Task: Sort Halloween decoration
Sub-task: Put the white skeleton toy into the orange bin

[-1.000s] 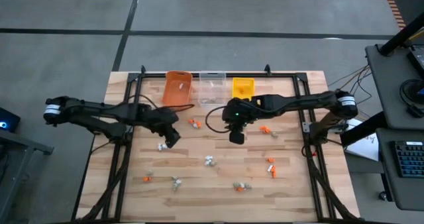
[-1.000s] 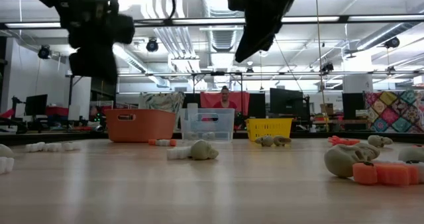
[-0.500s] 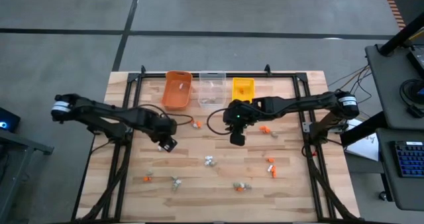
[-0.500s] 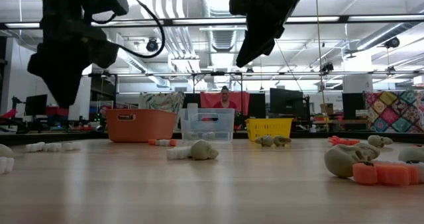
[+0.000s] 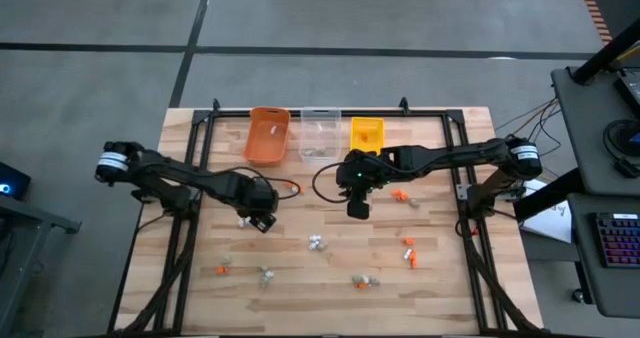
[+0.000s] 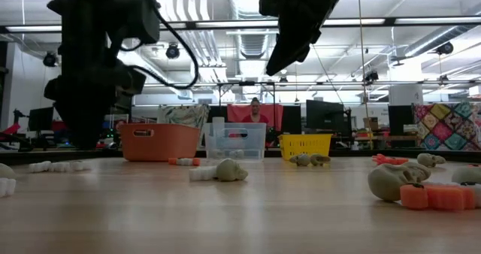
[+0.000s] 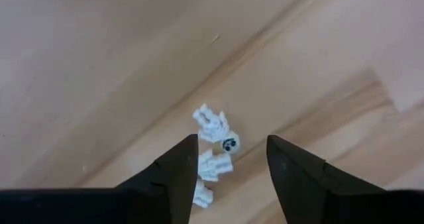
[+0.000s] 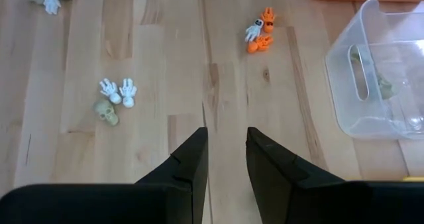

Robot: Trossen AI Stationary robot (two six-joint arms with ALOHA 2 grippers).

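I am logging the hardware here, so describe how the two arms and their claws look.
Both arms are dark and slender, each with a white band near its outer end. The left claw has two black wedge-shaped fingers, and a black cable loops beside it. The right claw has matching black fingers, and a small green light glows on its wrist.

From my remote seat: grey floor (image 5: 120, 18) all around the wood-plank surface (image 5: 330, 268), with dark seam lines (image 5: 300, 50) crossing it, and a dark side desk (image 5: 600, 178) to the right carrying a keyboard (image 5: 618, 240) and loose cables. Low view looks into a big open workshop: white ceiling with exposed ducts and pipes (image 6: 225, 13), strip lights (image 6: 409, 47), rows of monitors (image 6: 323, 115) on benches. A person (image 6: 255, 111) sits behind a red panel (image 6: 244, 113) at centre back, and a patchwork quilt (image 6: 447, 126) hangs far right.
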